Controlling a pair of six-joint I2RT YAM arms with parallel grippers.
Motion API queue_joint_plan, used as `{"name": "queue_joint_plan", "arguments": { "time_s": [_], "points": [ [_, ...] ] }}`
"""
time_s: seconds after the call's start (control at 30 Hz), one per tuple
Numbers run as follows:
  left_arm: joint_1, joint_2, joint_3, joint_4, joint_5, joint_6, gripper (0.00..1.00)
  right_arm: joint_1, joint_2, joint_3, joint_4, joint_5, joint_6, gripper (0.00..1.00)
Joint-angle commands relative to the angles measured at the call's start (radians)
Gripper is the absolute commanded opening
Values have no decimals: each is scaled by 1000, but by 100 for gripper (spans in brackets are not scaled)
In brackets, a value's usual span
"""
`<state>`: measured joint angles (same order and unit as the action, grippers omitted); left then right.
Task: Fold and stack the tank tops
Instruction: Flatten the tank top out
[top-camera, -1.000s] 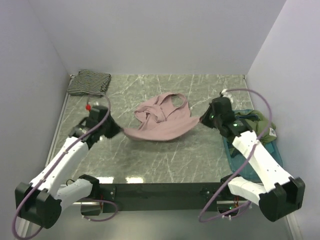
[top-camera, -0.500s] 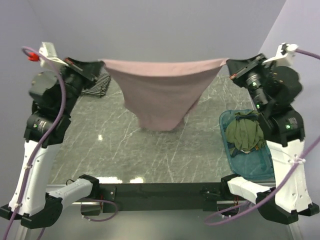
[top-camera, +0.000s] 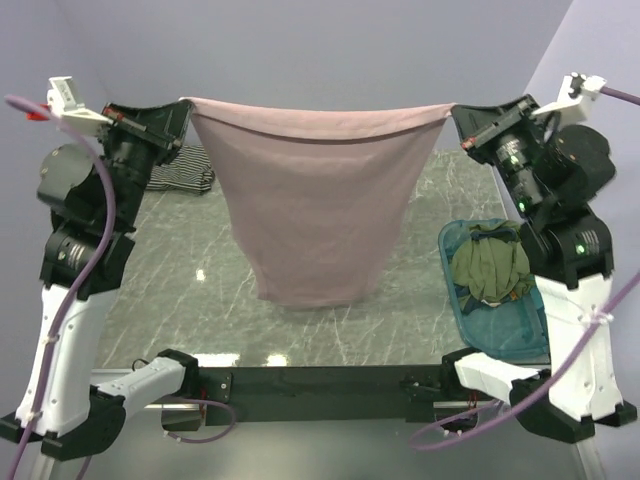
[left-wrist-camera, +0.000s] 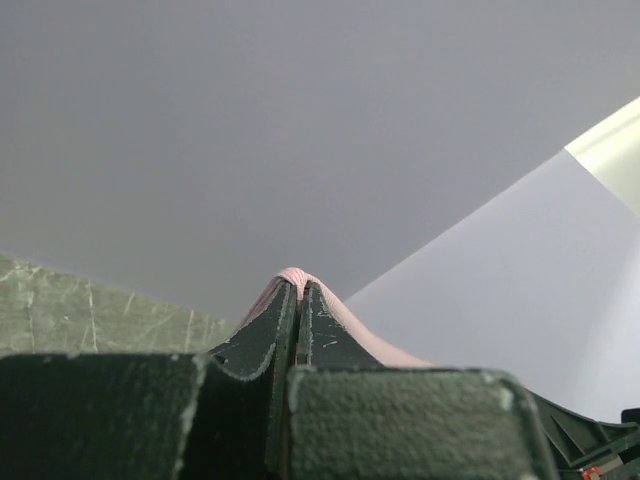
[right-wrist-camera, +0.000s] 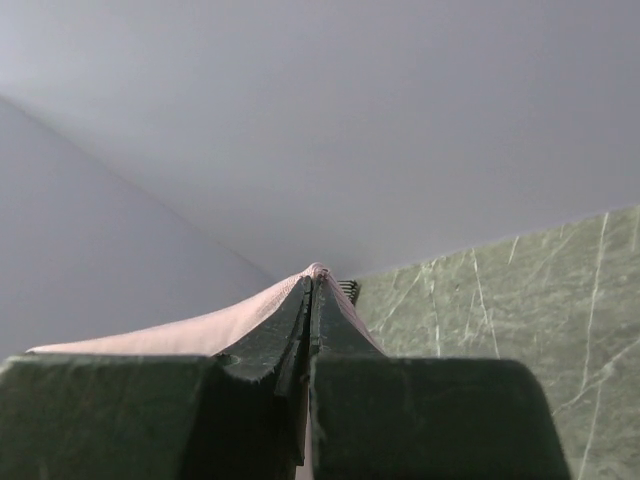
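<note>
Left hand (top-camera: 186, 108) and right hand (top-camera: 454, 114) both clamped on pink tank top (top-camera: 312, 205) corners, cloth hung stretched between them over surface (top-camera: 400, 290). Striped tank top (top-camera: 190, 177) lay at 10 o'clock.

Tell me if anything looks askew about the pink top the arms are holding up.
Nothing stands out. The pink tank top hangs spread between the left gripper and right gripper, its upper edge roughly level with a slight sag. An olive garment sits bunched in the teal tray.
</note>
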<state>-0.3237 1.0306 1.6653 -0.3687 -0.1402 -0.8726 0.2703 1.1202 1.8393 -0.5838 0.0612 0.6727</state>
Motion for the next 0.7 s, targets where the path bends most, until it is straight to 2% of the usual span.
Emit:
{"name": "queue_joint_plan", "arguments": {
  "time_s": [0.0,0.13,0.23,0.27,0.33,0.37,0.4,0.43,0.47,0.53,0.63,0.67],
  "points": [
    [29,74,14,62,-12,-20,1,-9,62,0,85,-40,8,0],
    [126,209,40,192,126,-64,1,-16,246,84,160,-58,-22,0],
    [204,363,140,258,252,-91,1,-29,421,265,174,-98,-50,0],
    [219,406,216,290,289,-98,1,-32,469,391,165,-104,-54,0],
    [262,555,331,300,394,-112,1,-45,604,525,154,-104,-70,0],
    [273,609,469,303,428,-115,1,-49,645,587,151,-109,-67,0],
    [291,713,546,295,462,-118,1,-58,682,694,157,-115,-61,0],
    [298,765,627,275,502,-118,1,-66,735,727,168,-129,-49,0],
    [305,813,774,257,520,-120,1,-83,748,741,203,-130,-44,0],
    [321,901,855,263,574,-143,1,-91,727,691,258,-130,-42,0],
    [388,847,731,330,597,-170,1,-103,658,527,331,-118,-41,0],
    [397,817,577,358,599,-181,1,-103,641,432,354,-130,-36,0]
  ]
}}
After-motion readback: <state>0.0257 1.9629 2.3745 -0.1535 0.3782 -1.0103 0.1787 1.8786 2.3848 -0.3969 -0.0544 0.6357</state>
